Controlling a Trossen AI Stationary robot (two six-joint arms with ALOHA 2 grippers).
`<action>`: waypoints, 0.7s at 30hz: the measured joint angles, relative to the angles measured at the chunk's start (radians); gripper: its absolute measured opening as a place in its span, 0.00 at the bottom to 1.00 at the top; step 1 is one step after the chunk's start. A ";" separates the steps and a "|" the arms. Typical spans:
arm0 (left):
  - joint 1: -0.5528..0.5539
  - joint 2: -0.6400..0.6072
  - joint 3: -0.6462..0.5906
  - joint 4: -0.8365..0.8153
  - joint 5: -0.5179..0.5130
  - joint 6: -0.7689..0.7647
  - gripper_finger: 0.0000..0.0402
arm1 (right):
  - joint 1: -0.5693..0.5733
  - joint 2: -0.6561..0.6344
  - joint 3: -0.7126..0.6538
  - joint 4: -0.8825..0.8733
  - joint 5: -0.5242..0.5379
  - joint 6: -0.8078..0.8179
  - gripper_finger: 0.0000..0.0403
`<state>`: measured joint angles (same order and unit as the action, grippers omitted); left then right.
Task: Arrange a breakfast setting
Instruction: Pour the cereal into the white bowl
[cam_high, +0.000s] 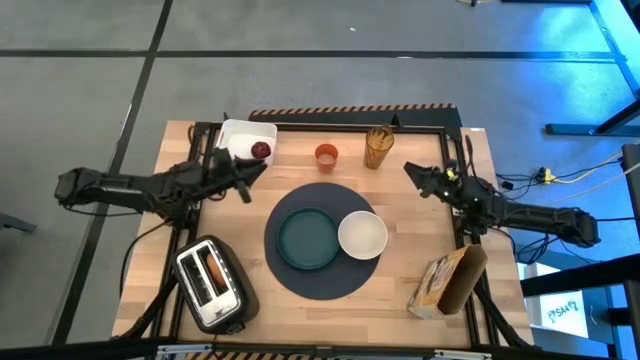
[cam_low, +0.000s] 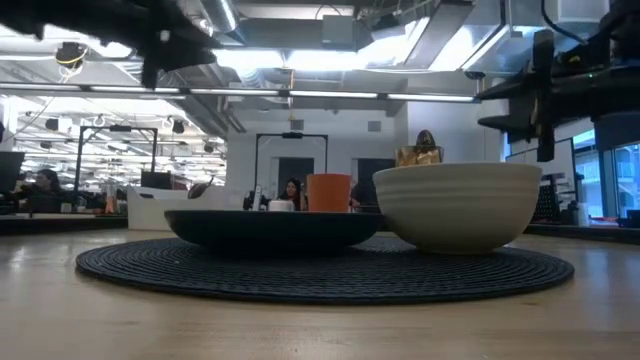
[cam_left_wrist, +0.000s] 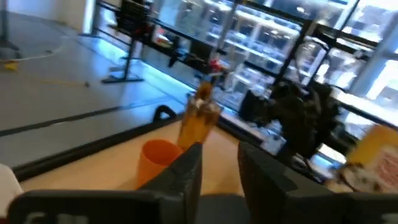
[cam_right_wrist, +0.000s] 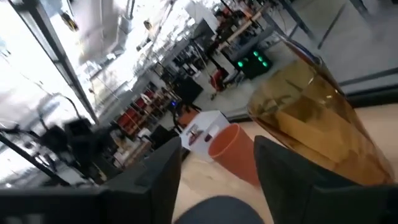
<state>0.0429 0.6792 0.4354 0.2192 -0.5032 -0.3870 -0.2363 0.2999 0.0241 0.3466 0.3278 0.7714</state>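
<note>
The dark-grey mat (cam_high: 318, 275) lies mid-table with the teal plate (cam_high: 307, 239) and the white bowl (cam_high: 362, 235) on it, side by side. The small orange cup (cam_high: 326, 156) stands beyond them. The dark red fruit (cam_high: 261, 150) lies in a white tub (cam_high: 240, 135) at the far left. My left gripper (cam_high: 257, 169) hovers open and empty next to the tub. My right gripper (cam_high: 409, 169) hovers open and empty to the right of an amber glass (cam_high: 378, 147). I see no spoon or bagel for certain.
A toaster (cam_high: 212, 282) with a brown piece in one slot stands at the near left. A yellow-brown box (cam_high: 447, 282) stands at the near right. The amber glass holds some upright sticks. A black frame runs along the table's far and side edges.
</note>
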 joint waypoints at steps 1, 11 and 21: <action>0.002 0.029 0.025 0.010 -0.007 0.001 0.28 | 0.000 0.013 0.019 -0.011 -0.008 -0.021 0.48; 0.060 0.198 0.259 -0.014 0.064 0.169 0.31 | 0.000 0.209 0.461 -0.458 -0.010 -0.254 0.48; 0.107 0.280 0.362 -0.105 0.337 0.214 0.31 | 0.000 0.647 1.187 -1.391 -0.052 0.028 0.47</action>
<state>0.1497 0.9588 0.7979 0.1140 -0.1659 -0.1727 -0.2359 0.9470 1.2113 -1.0449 0.2753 0.7993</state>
